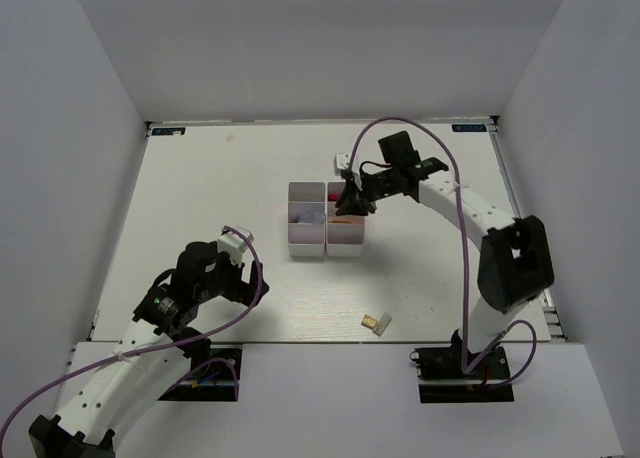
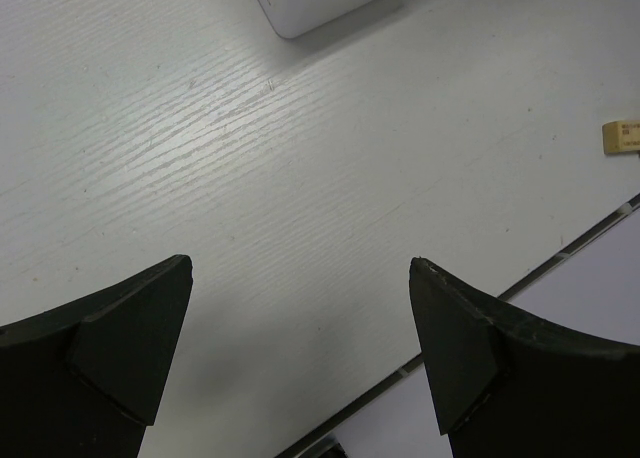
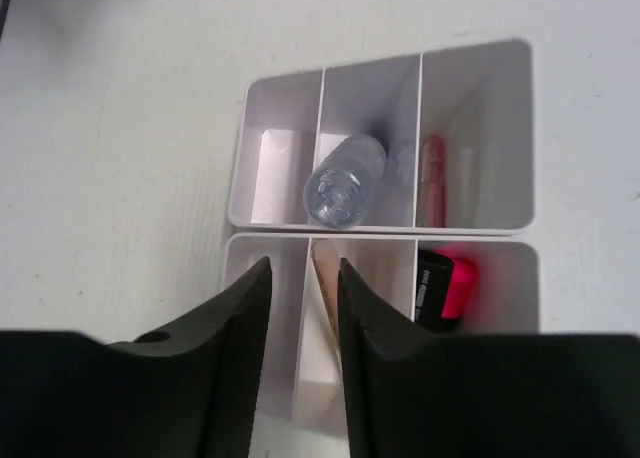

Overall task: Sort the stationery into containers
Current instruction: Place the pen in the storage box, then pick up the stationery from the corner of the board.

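Two trays [image 3: 490, 118] hold a clear tube [image 3: 345, 183], pink piece [image 3: 432, 178], red-capped marker [image 3: 447, 288]; right hand [image 3: 303, 270] narrow, left hand [image 2: 300, 270] wide.

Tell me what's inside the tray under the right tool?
A red-capped black marker at one end, a thin tan piece in the middle. The other end is empty.

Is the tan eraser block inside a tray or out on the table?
Out: the tan block lies on the table, apart from both trays, near the front edge.
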